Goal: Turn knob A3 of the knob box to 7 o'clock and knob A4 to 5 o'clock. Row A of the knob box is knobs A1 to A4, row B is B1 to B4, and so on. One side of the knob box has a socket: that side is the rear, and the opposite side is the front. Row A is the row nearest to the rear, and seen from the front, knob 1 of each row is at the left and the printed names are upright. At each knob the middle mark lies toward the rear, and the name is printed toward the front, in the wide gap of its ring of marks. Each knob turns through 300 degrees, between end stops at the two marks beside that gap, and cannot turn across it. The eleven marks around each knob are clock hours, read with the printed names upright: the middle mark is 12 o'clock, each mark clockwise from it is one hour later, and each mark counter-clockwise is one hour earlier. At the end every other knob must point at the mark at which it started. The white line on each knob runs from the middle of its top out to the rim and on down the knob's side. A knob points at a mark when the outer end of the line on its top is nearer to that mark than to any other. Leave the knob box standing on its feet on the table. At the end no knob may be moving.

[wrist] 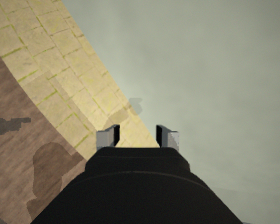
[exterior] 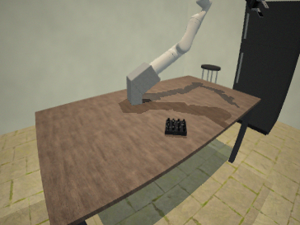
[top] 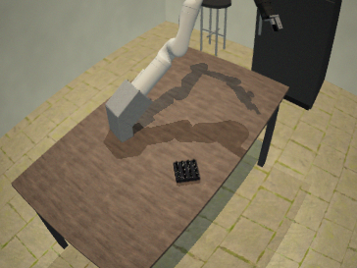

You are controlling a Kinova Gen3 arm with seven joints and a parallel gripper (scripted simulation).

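Observation:
The knob box (top: 186, 172) (exterior: 175, 128) is small and black and stands on the table near its long edge, on the side away from the arm's base. Its knobs show as a dense group of dark pegs. The white lines, the marks, the printed names and the socket are too small to read in the top and exterior views. The gripper (top: 278, 25) (exterior: 263, 9) (wrist: 138, 136) is open and empty. It hangs high in the air, far from the box, in front of the dark fridge. The box is not in the wrist view.
The arm's grey base block (top: 127, 110) (exterior: 141, 84) stands on the wooden table (top: 98, 192) (exterior: 91, 157). A tall dark fridge (top: 299, 45) (exterior: 272, 67) and a round stool (top: 216, 1) (exterior: 210, 67) stand beyond the table's far end.

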